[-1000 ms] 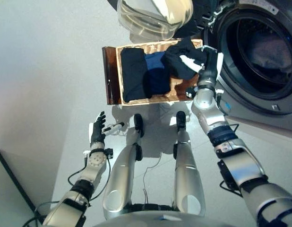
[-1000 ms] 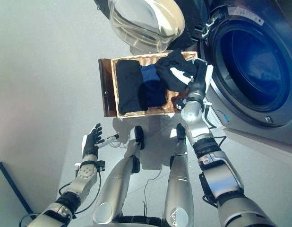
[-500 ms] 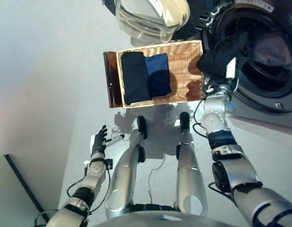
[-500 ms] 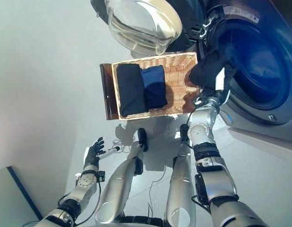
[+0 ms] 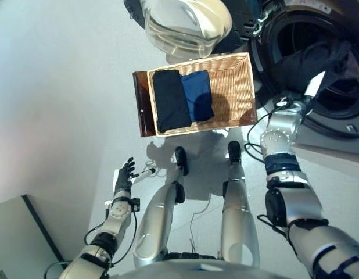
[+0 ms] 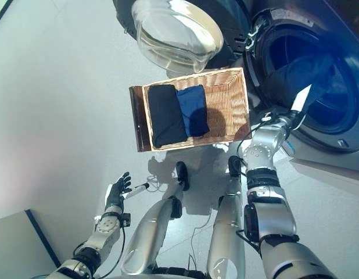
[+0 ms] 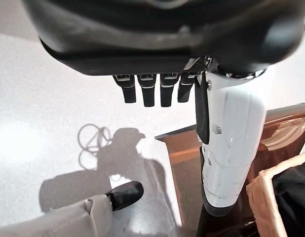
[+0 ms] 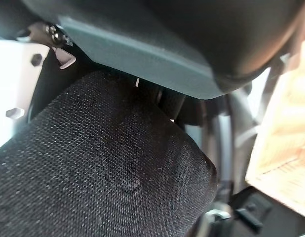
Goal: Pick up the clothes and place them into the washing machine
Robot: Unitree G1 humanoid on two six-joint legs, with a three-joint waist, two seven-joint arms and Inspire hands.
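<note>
You are partway through the load. One black garment (image 5: pixel 310 61) is at the mouth of the washing machine (image 5: pixel 342 116), on the far right, draped over the lower rim of the round opening and reaching into the drum. Judging by that, the first piece is nearly delivered but not yet let go.

Two folded pieces remain in the wicker basket (image 5: pixel 234 87), which sits on a brown wooden stand in the far middle, just left of the machine. A black folded garment (image 5: pixel 171 100) lies on the left side of the basket, and a blue folded garment (image 5: pixel 197 96) lies touching it on its right. The right half of the basket is bare. The machine's glass door (image 5: pixel 188 23) hangs open beyond the basket.

Your right hand (image 5: pixel 314 87) is at the drum opening, up against the black garment. Its white-covered thumb shows, and it is gripping the fabric.

Your left hand (image 5: pixel 125 173) hangs near left, well above the floor, fingers spread and relaxed, holding nothing.
</note>
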